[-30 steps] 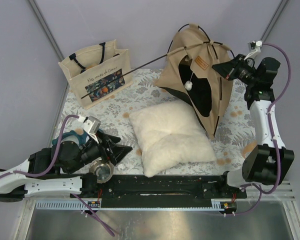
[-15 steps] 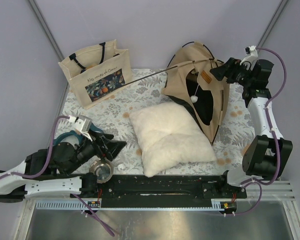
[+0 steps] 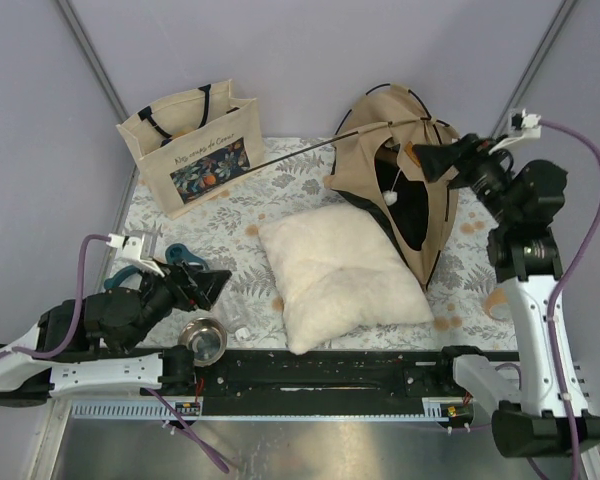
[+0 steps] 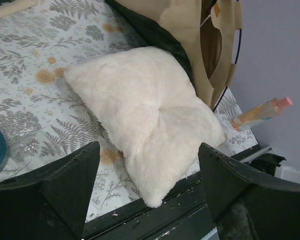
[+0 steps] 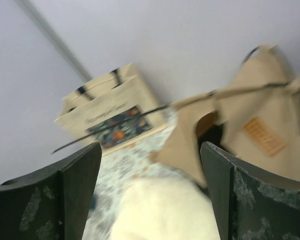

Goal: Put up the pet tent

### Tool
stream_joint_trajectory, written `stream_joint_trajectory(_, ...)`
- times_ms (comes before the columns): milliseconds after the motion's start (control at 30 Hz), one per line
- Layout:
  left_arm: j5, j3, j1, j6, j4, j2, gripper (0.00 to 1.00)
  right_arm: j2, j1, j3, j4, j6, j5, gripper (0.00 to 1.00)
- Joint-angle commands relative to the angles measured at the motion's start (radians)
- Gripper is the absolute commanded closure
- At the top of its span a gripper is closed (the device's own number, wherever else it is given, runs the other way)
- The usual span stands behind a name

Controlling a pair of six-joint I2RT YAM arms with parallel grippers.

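Pet tent (image 3: 372, 165) sags half-raised at the counter's (image 3: 220, 235) far right, both right pincer (image 3: 423, 153) and left pincer (image 3: 212, 286) apart and empty, and we reckon bumping its protruding pole (image 3: 280, 154) could collapse it.
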Motion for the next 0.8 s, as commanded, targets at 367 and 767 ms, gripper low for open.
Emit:
stream_joint_trajectory(367,-0.487,0.192,0.002,0.242,-0.088,0.142,0.11,0.041,0.528,-0.378,0.385,0.438,0.142,0.12)
stream_joint_trajectory(767,0.034,0.247,0.525,0.536,0.188,0.453,0.05,0.111,0.591,-0.300,-0.070,0.172,0.519,0.19)
